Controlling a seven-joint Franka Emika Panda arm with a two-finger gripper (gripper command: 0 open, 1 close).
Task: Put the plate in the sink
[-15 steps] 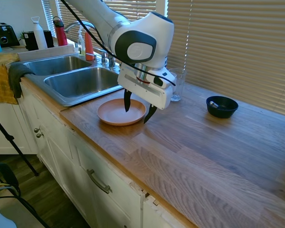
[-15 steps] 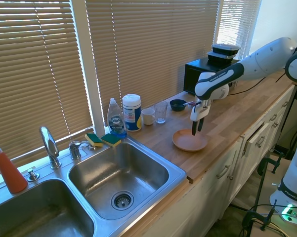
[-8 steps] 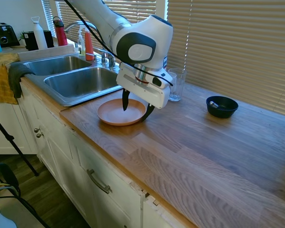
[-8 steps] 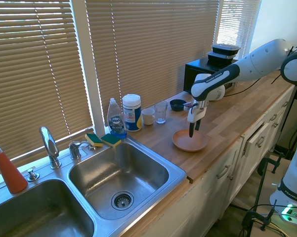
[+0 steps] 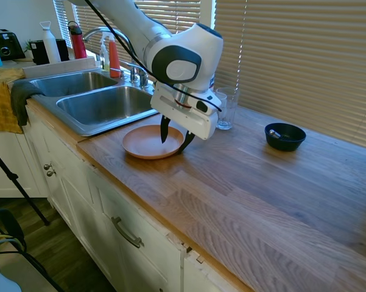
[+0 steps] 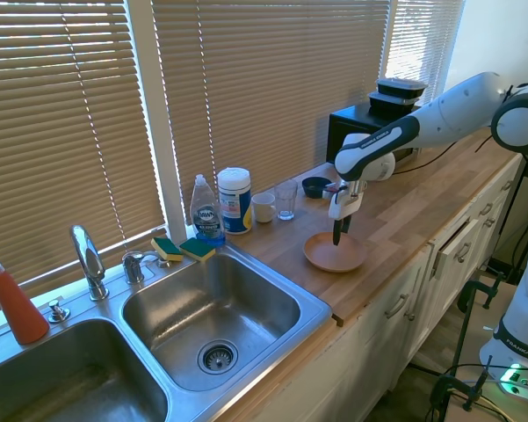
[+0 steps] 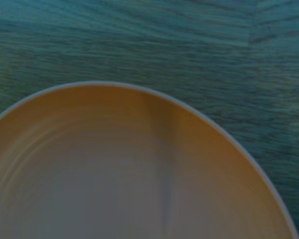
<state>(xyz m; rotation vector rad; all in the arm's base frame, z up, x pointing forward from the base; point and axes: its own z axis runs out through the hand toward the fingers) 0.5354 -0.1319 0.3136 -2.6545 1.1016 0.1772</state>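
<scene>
One arm bent low, tool [image 5: 173,140] straddling plate [image 5: 147,142] rim

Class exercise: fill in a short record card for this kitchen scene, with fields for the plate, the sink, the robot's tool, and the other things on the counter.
Plate: round salmon-orange plate flat on the wooden counter, beside the sink.
Sink: stainless steel double-basin sink, no plate inside.
Tool: tool open, its fingers straddling the plate's rim on the side away from the sink.
Other things: small dark blue bowl, clear drinking glass.
Task state: plate not yet lifted.
</scene>
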